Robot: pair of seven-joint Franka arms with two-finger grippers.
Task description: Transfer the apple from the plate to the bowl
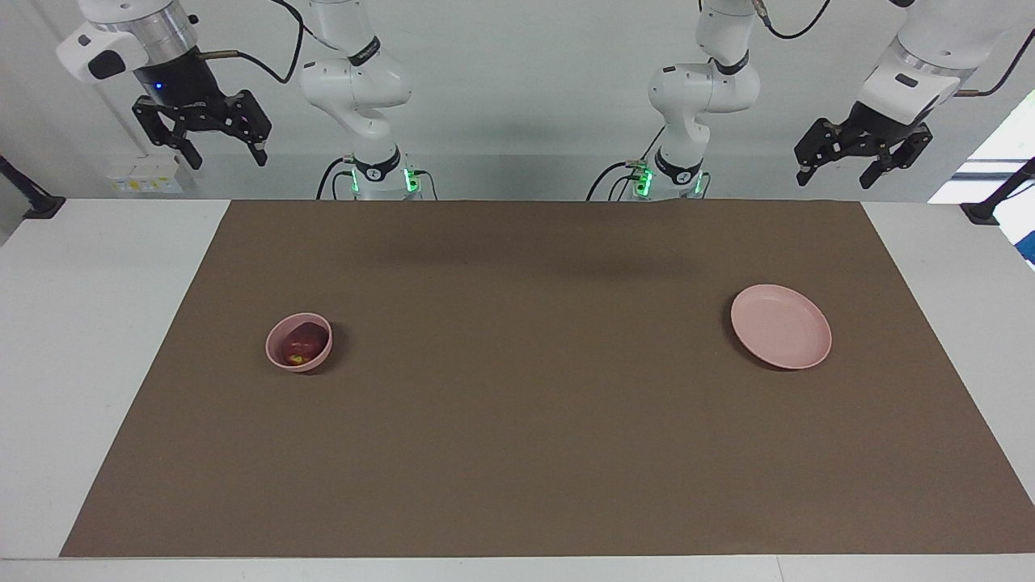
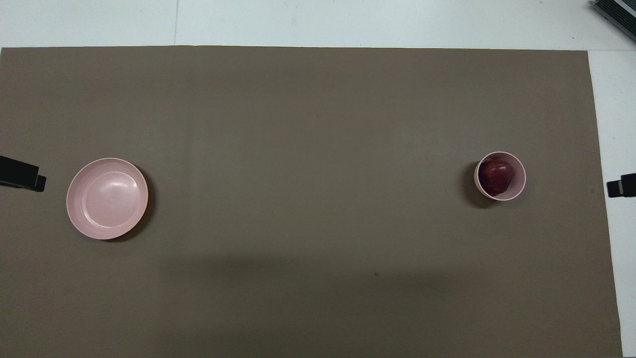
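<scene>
Step in hand: the small round dark red apple (image 1: 302, 343) sits inside the small deep pale pink bowl (image 1: 277, 353), so by my read the transfer is done and only a tidy park remains.
How to do it well: keep both arms high and off the brown mat (image 1: 534, 453); nothing should swing low over the bowl, since a clip on its rim could tip the fruit out.
Right gripper (image 1: 217, 151): raised at 11 o'clock of the bowl in the facing view, over the white table (image 1: 89, 323) edge by the right arm's end; claw spread wide, holding nothing.
Left gripper (image 1: 837, 171): waiting up at 1 o'clock of the plate in the facing view; claw also spread wide, empty.
Overhead check: only 2 dark tips (image 2: 22, 173) show, 1 at 9 o'clock of the plate, 1 at 3 o'clock of the bowl (image 2: 621, 185).
Apple, place: in the bowl toward the right arm's end of the mat, resting against the wall at about 9 o'clock in the overhead view (image 2: 496, 176).
Apple, look: glossy dark red skin, a yellowish patch facing the facing camera, fills most of the bowl (image 2: 517, 191).
Plate: the wide flat pale pink plate (image 1: 800, 352) lies bare, well apart from the bowl, toward the left arm's end (image 2: 79, 219).
</scene>
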